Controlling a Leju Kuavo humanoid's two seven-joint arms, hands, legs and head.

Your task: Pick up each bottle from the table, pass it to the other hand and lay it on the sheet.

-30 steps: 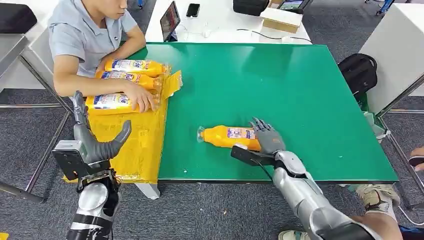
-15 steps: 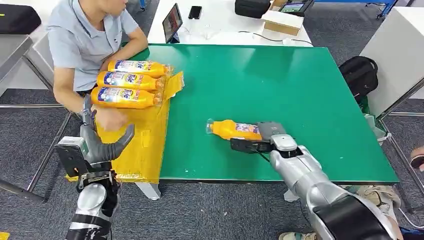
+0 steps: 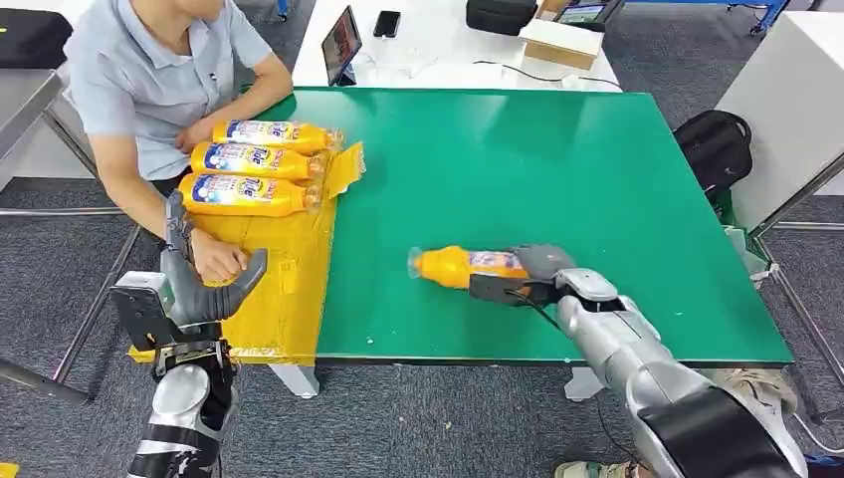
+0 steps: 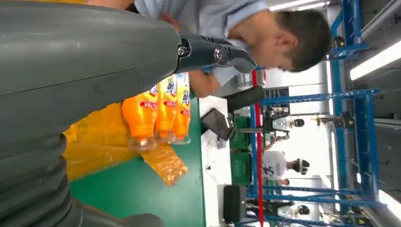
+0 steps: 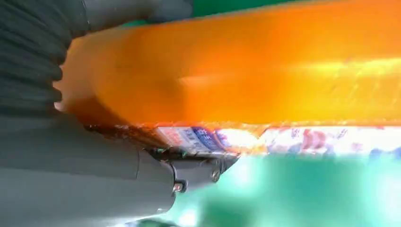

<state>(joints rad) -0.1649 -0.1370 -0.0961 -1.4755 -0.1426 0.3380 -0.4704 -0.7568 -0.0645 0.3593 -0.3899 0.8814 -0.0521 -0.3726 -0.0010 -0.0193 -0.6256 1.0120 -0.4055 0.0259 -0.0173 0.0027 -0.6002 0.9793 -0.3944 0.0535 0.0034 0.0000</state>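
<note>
Right robot hand (image 3: 537, 269) clenched round the base end of an orange bottle (image 3: 466, 265), cap pointing left, near the middle of the green table (image 3: 557, 159); in the right wrist view bottle body (image 5: 246, 71) pressed close against thumb and fingers, label facing up. Cannot tell whether lifted clear or resting on the surface. Left robot hand (image 3: 194, 279) released, fingers spread, holding nothing, hovering above the near part of the yellow sheet (image 3: 289, 289) at the table's left edge. Three more bottles (image 3: 254, 159) lying side by side at the sheet's far end, caps to the right.

Likely trouble, judged from this:
- Grip sitting at one end of a long, smooth bottle, so risk of the cap end drooping or the body slipping and rolling once raised
- Handover across a wide gap, hands well apart, so risk of a drop onto the table if the right lets go before the left closes firmly
- A person's fist (image 3: 221, 261) resting on the sheet just beside the left robot hand, so risk of contact during the pass or the laying down
- Crinkled sheet corner (image 3: 345, 164) prone to being dragged, disturbing the laid row
</note>
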